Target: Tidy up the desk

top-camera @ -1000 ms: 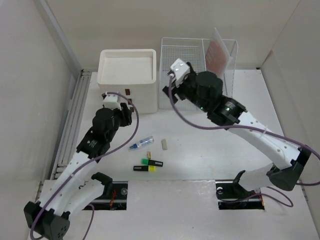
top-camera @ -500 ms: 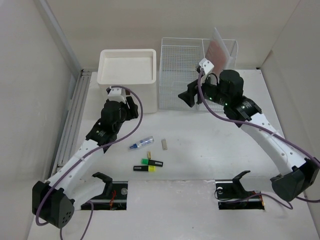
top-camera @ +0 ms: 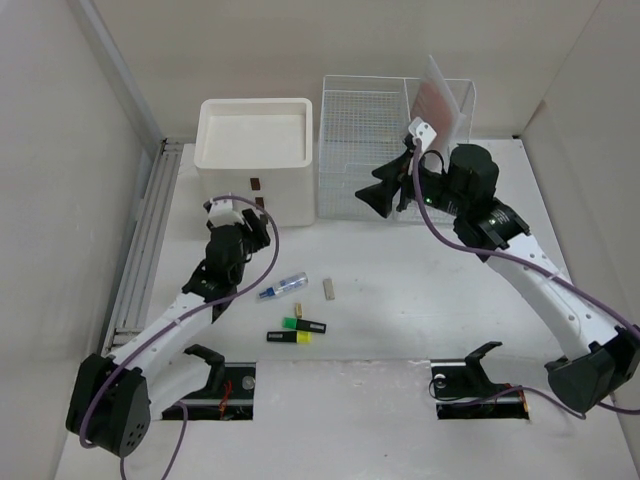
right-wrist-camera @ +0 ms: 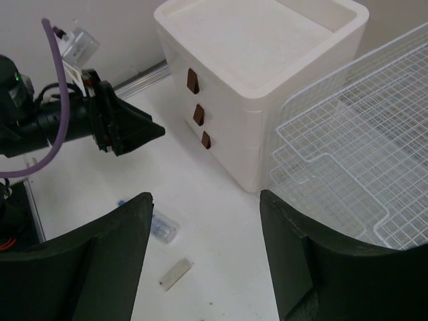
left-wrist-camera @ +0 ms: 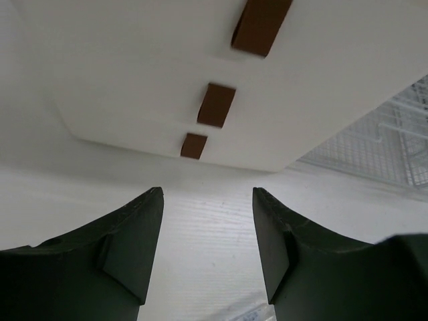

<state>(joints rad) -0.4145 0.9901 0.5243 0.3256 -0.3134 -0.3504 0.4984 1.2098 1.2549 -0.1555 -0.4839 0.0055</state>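
The white desk (top-camera: 420, 290) holds a few loose items near its middle: a clear tube with a blue cap (top-camera: 283, 287), a small beige bar (top-camera: 329, 289), and a green and a yellow highlighter (top-camera: 298, 330). My left gripper (top-camera: 262, 224) is open and empty, low over the desk, pointing at the white three-drawer box (top-camera: 255, 160). In the left wrist view (left-wrist-camera: 207, 194) the box's brown handles (left-wrist-camera: 215, 105) are just ahead. My right gripper (top-camera: 378, 196) is open and empty, raised in front of the wire basket (top-camera: 385, 150). The right wrist view (right-wrist-camera: 206, 195) shows the tube (right-wrist-camera: 160, 227) and the bar (right-wrist-camera: 175, 274) below it.
A clear divider with a pink sheet (top-camera: 440, 100) stands at the basket's right end. Beige walls enclose the desk, and a metal rail (top-camera: 150, 230) runs along the left side. The left gripper (right-wrist-camera: 127, 127) shows in the right wrist view beside the drawer box (right-wrist-camera: 267, 40).
My right gripper has shifted slightly right and down, staying at the basket's front. My left arm has stretched lower and forward, its gripper still facing the drawers.
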